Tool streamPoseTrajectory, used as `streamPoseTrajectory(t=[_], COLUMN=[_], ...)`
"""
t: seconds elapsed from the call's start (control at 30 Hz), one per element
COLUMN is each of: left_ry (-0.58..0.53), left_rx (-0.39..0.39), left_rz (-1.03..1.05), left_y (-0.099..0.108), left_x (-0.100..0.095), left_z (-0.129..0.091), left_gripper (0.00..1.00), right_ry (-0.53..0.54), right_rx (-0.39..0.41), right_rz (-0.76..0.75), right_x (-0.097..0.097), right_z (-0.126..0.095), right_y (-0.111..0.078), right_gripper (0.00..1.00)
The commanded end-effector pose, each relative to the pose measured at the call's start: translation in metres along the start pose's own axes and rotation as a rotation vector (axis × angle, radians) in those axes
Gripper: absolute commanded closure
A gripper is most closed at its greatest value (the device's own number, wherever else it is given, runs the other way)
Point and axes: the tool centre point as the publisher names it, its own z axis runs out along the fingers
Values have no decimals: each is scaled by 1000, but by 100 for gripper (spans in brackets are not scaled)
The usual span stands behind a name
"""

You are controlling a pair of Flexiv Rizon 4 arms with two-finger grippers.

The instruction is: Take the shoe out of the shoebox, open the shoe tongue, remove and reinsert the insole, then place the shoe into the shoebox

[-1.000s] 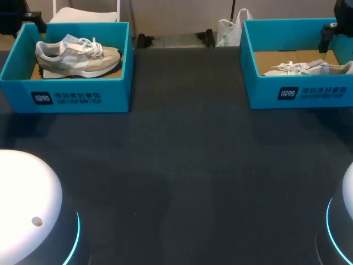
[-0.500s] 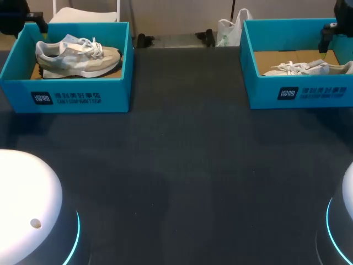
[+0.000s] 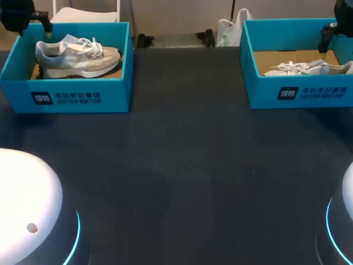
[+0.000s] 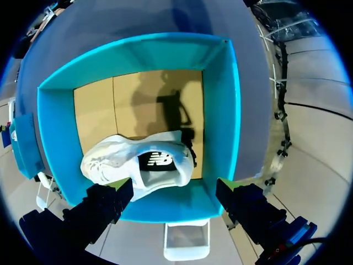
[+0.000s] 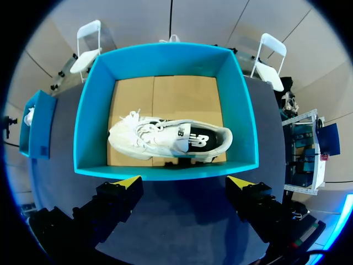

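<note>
A grey and beige shoe (image 3: 77, 57) lies in the teal shoebox (image 3: 83, 96) at the far left of the table. A white shoe (image 3: 306, 68) lies in a second teal shoebox (image 3: 309, 94) at the far right. My left gripper (image 3: 22, 16) hangs over the back left corner of the left box. In the left wrist view it (image 4: 172, 190) stands open above that box (image 4: 220, 110), the shoe (image 4: 138, 163) just ahead of its fingers. My right gripper (image 5: 185, 182) is open too, high over the right box (image 5: 88, 110) and its shoe (image 5: 165, 138).
The dark table mat (image 3: 182, 165) stretches between the two boxes and toward the front edge. The white rounded bases of my arms sit at the near left (image 3: 27, 204) and near right (image 3: 347, 221) corners.
My left gripper has shifted a little to the right, over the back left corner of the left box. The right arm and both shoes have stayed put.
</note>
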Motion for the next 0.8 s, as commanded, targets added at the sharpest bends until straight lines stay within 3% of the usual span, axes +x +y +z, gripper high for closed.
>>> streamPoseTrajectory(t=[0.03,0.07,0.1,0.23,0.43,0.8], left_ry=[-15,-10,-10,-12,-29,-50], left_rx=[42,43,44,51,84,122], left_rz=[0,0,1,10,18,12], left_y=[15,15,16,15,14,16], left_x=[6,7,8,12,15,18], left_z=[14,16,19,26,40,56], left_gripper=[0,0,7,18,48,50], right_ry=[1,1,1,1,1,1], right_rx=[1,1,1,1,1,1], right_rz=[0,0,0,0,0,0], right_x=[0,0,0,0,0,0], right_z=[0,0,0,0,0,0], right_y=[1,1,1,1,1,1], right_gripper=[0,0,0,0,0,0])
